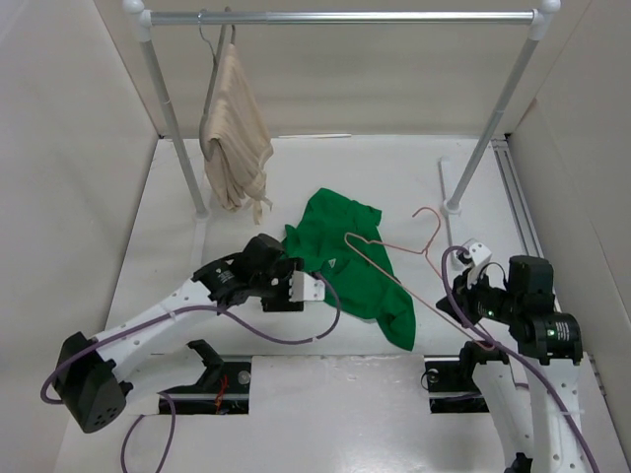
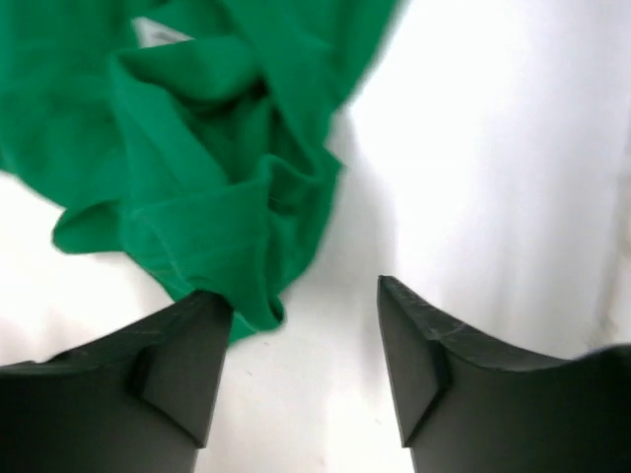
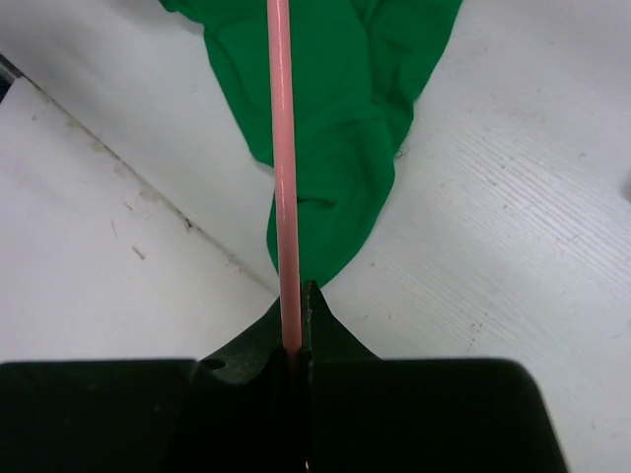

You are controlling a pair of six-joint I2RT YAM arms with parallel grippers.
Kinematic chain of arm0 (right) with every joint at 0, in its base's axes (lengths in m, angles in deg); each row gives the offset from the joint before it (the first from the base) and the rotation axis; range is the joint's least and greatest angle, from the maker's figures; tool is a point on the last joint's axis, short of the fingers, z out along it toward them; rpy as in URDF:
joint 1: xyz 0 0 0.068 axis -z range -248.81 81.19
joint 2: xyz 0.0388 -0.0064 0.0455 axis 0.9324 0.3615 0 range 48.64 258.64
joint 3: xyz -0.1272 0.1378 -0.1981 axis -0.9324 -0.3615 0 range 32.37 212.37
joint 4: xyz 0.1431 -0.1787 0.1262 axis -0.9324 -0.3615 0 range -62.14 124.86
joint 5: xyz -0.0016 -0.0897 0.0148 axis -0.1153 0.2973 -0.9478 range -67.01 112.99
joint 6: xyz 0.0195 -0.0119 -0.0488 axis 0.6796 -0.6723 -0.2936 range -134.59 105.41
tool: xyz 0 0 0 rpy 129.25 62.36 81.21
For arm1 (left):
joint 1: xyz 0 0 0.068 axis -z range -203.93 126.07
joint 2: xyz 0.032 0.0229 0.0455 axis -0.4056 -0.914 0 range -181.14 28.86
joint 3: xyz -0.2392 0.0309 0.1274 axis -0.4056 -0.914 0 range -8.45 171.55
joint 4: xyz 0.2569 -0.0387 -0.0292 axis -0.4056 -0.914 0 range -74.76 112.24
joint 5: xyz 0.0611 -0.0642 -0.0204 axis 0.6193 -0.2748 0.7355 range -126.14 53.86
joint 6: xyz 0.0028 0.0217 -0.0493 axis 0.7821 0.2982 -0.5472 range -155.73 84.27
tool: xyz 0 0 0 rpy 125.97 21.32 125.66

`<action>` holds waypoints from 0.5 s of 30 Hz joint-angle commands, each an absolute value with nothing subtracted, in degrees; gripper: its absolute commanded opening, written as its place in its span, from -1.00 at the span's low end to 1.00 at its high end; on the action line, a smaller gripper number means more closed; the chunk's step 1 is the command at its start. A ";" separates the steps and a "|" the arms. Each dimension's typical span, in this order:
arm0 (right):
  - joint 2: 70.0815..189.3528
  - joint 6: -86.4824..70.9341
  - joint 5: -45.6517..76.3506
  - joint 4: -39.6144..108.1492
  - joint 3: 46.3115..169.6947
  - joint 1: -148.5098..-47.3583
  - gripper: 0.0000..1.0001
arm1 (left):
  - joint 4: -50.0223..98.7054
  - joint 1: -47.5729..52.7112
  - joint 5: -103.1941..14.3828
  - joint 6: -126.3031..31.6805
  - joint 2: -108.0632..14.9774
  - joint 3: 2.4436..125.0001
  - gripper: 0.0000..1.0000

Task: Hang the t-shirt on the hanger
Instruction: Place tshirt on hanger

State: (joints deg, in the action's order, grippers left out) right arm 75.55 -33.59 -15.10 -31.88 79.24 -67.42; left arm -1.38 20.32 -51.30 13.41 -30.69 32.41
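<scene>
The green t-shirt (image 1: pixel 350 258) lies crumpled on the white table, mid-view. The pink hanger (image 1: pixel 394 276) lies partly over its right side, hook (image 1: pixel 430 221) pointing to the back right. My right gripper (image 1: pixel 461 307) is shut on the hanger's wire near its lower right end; the right wrist view shows the wire (image 3: pixel 283 148) pinched between the jaws (image 3: pixel 301 320), with the shirt (image 3: pixel 340 99) beyond. My left gripper (image 1: pixel 314 289) is open at the shirt's left edge. In the left wrist view its gripper (image 2: pixel 301 296) straddles bare table, and a shirt fold (image 2: pixel 197 177) touches the left fingertip (image 2: pixel 197 335).
A beige garment (image 1: pixel 235 133) hangs on a grey wire hanger from the rail (image 1: pixel 345 17) at the back left. The rack's posts (image 1: pixel 177 138) (image 1: pixel 493 128) stand on the table, one foot (image 1: pixel 453 207) close behind the hanger hook. Walls close in both sides.
</scene>
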 commanded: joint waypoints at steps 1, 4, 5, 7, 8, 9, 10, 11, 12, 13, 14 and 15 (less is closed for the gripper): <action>75.70 -32.34 -17.35 -33.60 80.27 -68.02 -1.00 | -14.13 20.81 -58.62 22.72 -26.33 37.32 0.14; 76.40 -33.04 -14.55 -34.39 81.32 -68.02 -1.00 | -13.55 20.81 -66.80 16.86 -27.46 45.32 0.30; 76.93 -33.74 -13.84 -34.40 81.32 -68.02 -1.00 | -11.53 20.81 -67.60 8.47 -28.69 46.82 0.30; 76.94 -33.75 -13.22 -34.92 81.32 -68.02 -1.00 | -5.75 20.81 -65.69 -0.71 -34.03 49.82 0.30; 76.94 -33.75 -13.22 -34.92 81.32 -68.02 -1.00 | -4.75 20.81 -63.94 -5.01 -36.15 50.52 0.26; 76.94 -33.75 -14.09 -34.40 81.32 -68.02 -1.00 | -4.74 20.81 -60.18 -11.41 -38.26 51.22 0.26; 76.94 -33.75 -14.10 -34.40 81.32 -68.02 -1.00 | -4.74 20.81 -58.31 -13.65 -40.29 52.54 0.23; 76.24 -33.75 -14.10 -34.40 81.32 -68.02 -1.00 | -4.74 20.81 -56.12 -15.85 -43.87 52.55 0.23; 76.23 -33.75 -14.10 -35.09 81.32 -68.02 -1.00 | -4.74 20.81 -53.05 -17.26 -45.30 53.33 0.23; 76.23 -33.75 -12.88 -35.97 81.32 -68.02 -1.00 | -5.61 20.81 -51.19 -19.19 -46.53 53.34 0.23; 75.71 -34.44 -12.87 -35.98 81.32 -68.02 -1.00 | -5.62 20.81 -49.26 -19.99 -48.03 53.86 0.23; 75.71 -34.97 -12.35 -36.67 81.32 -68.02 -1.00 | -5.62 20.81 -46.98 -20.00 -48.04 53.87 0.23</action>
State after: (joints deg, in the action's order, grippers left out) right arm 76.60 -33.51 -13.11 -35.75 79.26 -67.42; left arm -4.24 20.69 -54.30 -11.44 -47.28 52.89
